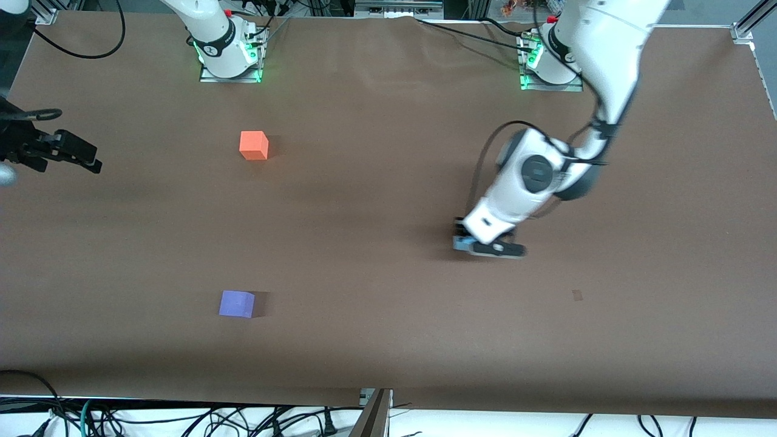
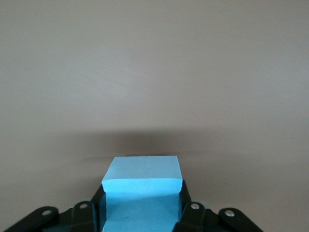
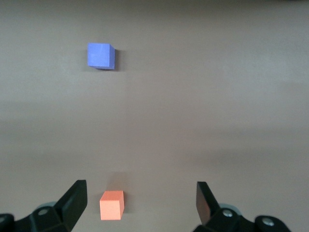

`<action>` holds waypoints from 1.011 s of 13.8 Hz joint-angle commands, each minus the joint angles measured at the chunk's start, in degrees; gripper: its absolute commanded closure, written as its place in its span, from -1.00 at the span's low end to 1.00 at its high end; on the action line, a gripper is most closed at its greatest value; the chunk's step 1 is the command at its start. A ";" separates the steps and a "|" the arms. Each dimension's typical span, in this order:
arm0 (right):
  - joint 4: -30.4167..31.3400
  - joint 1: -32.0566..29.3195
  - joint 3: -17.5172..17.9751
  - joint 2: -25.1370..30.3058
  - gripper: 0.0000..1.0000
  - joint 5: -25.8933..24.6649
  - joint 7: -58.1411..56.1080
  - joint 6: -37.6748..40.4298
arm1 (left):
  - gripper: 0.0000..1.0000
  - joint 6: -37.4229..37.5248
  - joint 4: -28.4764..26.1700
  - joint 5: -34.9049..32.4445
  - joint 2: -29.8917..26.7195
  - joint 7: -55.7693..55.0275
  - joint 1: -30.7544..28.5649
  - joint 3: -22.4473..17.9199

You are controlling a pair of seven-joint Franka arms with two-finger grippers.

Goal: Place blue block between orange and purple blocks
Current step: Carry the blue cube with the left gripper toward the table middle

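Observation:
The blue block is clamped between the fingers of my left gripper, low over the table toward the left arm's end. In the left wrist view the blue block fills the gap between the black fingers. The orange block sits toward the right arm's end, and the purple block lies nearer the front camera than it. My right gripper waits open and empty at the right arm's end of the table. Its wrist view shows the orange block and the purple block below its open gripper.
The brown table stretches bare between the orange and purple blocks. The arm bases stand along the table's edge farthest from the front camera. Cables hang below the edge nearest that camera.

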State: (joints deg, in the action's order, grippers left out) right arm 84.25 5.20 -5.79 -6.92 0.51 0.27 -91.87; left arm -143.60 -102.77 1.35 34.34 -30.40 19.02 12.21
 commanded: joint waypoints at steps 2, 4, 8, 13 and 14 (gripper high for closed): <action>-0.84 -0.37 0.34 -1.86 -1.00 0.98 -0.35 -1.73 | 0.89 1.04 19.32 1.20 13.98 -18.35 12.42 -2.80; -0.75 -0.02 0.60 -4.31 -1.00 1.07 -0.36 -2.17 | 0.74 1.04 24.09 1.28 16.72 -20.83 15.16 -4.47; -0.22 1.74 0.96 -5.64 -1.00 2.57 0.35 -1.47 | -1.00 0.78 24.02 0.50 16.12 -21.37 15.70 -5.00; -0.66 5.24 0.96 -8.71 -1.00 4.41 0.34 -1.91 | -1.00 1.39 23.32 0.32 11.03 -20.58 11.41 -4.83; -0.84 6.91 0.96 -10.03 -1.00 4.24 0.87 -2.08 | -1.00 1.92 23.06 0.32 9.54 -20.58 10.00 -4.65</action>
State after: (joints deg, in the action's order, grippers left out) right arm 84.35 9.01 -4.70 -14.90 4.31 0.24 -93.79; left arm -143.69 -78.67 1.36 47.71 -51.59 31.66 7.13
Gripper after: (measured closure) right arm 0.000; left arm 0.000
